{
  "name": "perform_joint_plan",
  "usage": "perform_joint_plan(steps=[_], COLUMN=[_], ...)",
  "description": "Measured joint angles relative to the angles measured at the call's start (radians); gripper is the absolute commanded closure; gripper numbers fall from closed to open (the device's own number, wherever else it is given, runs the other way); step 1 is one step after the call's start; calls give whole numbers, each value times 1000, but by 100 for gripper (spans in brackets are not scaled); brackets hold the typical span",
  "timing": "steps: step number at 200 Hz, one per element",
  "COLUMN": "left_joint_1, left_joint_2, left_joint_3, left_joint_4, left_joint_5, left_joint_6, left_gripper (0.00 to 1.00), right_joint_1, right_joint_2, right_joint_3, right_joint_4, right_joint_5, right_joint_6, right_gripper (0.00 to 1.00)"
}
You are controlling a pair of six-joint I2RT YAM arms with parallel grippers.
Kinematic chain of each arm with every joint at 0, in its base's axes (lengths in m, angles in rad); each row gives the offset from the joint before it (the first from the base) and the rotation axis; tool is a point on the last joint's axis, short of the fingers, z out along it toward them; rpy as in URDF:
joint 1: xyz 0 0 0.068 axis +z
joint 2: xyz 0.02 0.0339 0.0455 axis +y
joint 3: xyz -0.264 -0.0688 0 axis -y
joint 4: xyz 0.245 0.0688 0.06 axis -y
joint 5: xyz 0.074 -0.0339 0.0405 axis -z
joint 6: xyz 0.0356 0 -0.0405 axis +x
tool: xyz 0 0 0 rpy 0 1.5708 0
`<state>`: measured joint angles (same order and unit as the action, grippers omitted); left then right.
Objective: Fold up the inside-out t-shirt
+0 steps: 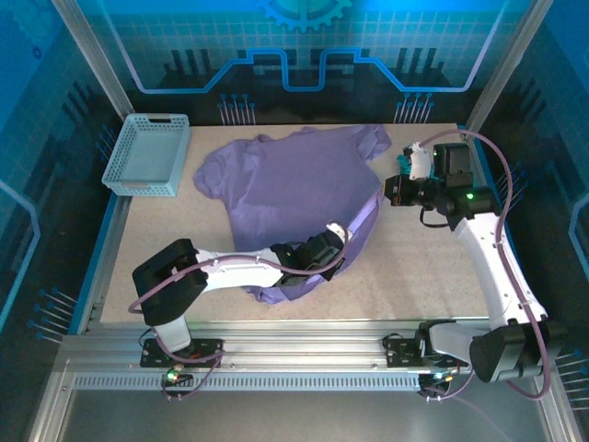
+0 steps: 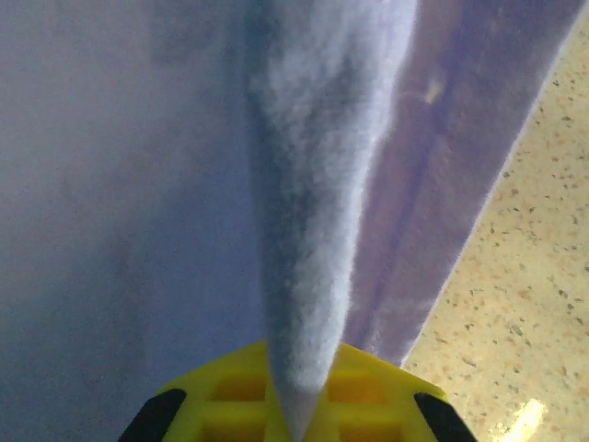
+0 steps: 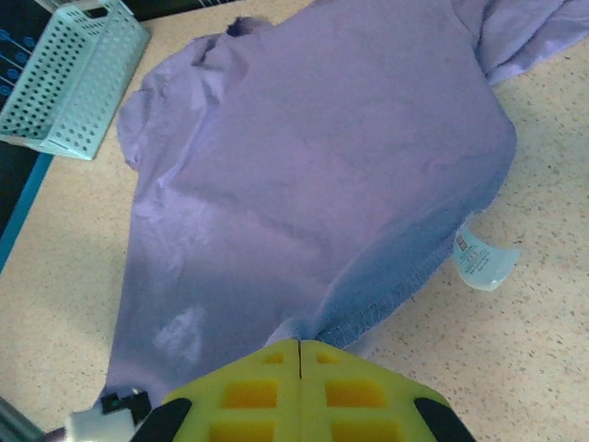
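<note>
Nearest, a ridge of the inside-out t-shirt is clamped in the left pincer at the near hem. Farther right, the hem's edge appears pinched in the closed right pincer. Beyond, it is spread rumpled across the worktop, care label exposed, beside a basket at the far-left corner. No fold is judged finished; all remain

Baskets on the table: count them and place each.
1. The light-blue perforated basket sits at the far left corner of the table, apart from the lavender t-shirt; none seems hidden.
</note>
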<state>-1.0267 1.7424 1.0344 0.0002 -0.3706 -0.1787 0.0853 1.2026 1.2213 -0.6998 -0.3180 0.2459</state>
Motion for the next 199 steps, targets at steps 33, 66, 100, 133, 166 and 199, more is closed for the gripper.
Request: perform_joint_plan(steps=[33,66,100,133,166,199], left_joint_1=[69,156,243,304,323,333], left_joint_2=[-111,-264,-299,-299,-305,-335], left_joint_3=[-21,26,140,230,286,287], left_joint_4=[-25,-108,-216,-330,-417,-480], left_joint_5=[81,212,355,457,502,528], left_joint_6=[-6,-50,-97,-113,-111,-110], left_gripper=[100,100,100,100,100,100], right_joint_1=[-13,52,440,758,839,810], right_joint_2=[-3,-165,-418,-285,-4,172], right_joint_3=[-20,-147,-433,-641,-741,-743], right_joint_4=[-34,40,254,547,821,1055], right_joint_5=[181,249,186,269,393,513], right_joint_6=[-10,-64,-158,-239,-289,-299], right_gripper=[42,35,43,57,64,68])
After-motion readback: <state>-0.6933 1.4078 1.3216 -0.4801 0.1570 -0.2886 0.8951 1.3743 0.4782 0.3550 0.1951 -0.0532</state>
